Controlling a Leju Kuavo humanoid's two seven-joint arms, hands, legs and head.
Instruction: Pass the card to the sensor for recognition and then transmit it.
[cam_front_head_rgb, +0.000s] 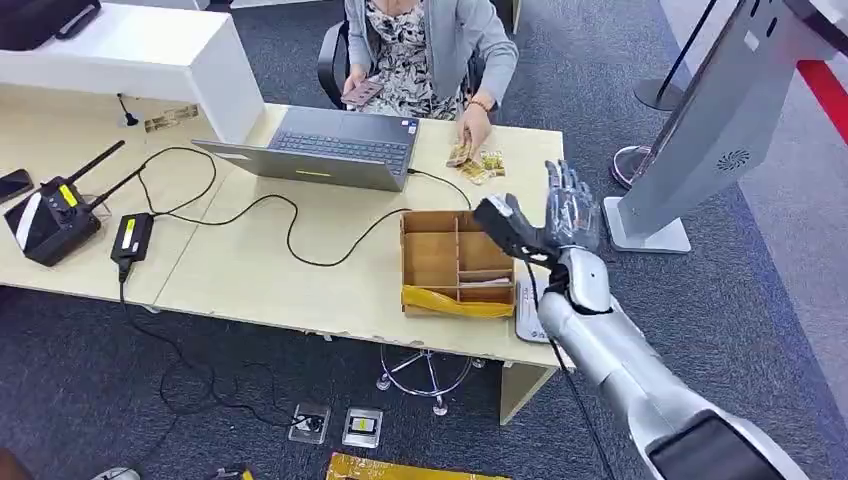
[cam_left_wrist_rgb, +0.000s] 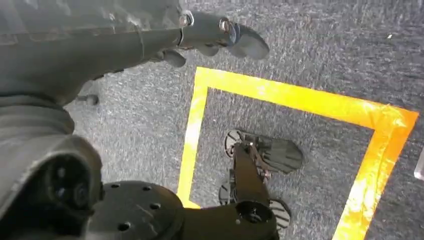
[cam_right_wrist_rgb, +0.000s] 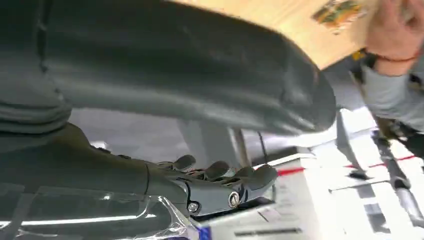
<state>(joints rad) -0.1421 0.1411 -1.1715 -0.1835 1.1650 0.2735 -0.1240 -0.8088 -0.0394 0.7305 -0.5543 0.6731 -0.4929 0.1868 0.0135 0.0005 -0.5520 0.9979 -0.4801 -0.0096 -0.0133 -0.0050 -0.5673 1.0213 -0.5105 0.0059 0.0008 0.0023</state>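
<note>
The right hand (cam_front_head_rgb: 545, 225) was raised beside the cardboard divider box (cam_front_head_rgb: 455, 265) at the surface's (cam_front_head_rgb: 250, 270) edge, fingers spread and holding nothing. The cards (cam_front_head_rgb: 475, 163) lay on the surface under a seated person's hand (cam_front_head_rgb: 474, 127), near the laptop (cam_front_head_rgb: 325, 148). The left hand (cam_left_wrist_rgb: 210, 37) hung over the carpet, fingers loosely apart.

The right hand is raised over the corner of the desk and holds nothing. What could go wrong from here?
1. The right hand hangs beside the cardboard box; a low reach could knock its wall.
2. The person's hand rests on the cards on the desk, so reaching there may bump it.
3. The sensor stand is close on the right; a wide swing might hit it.
</note>
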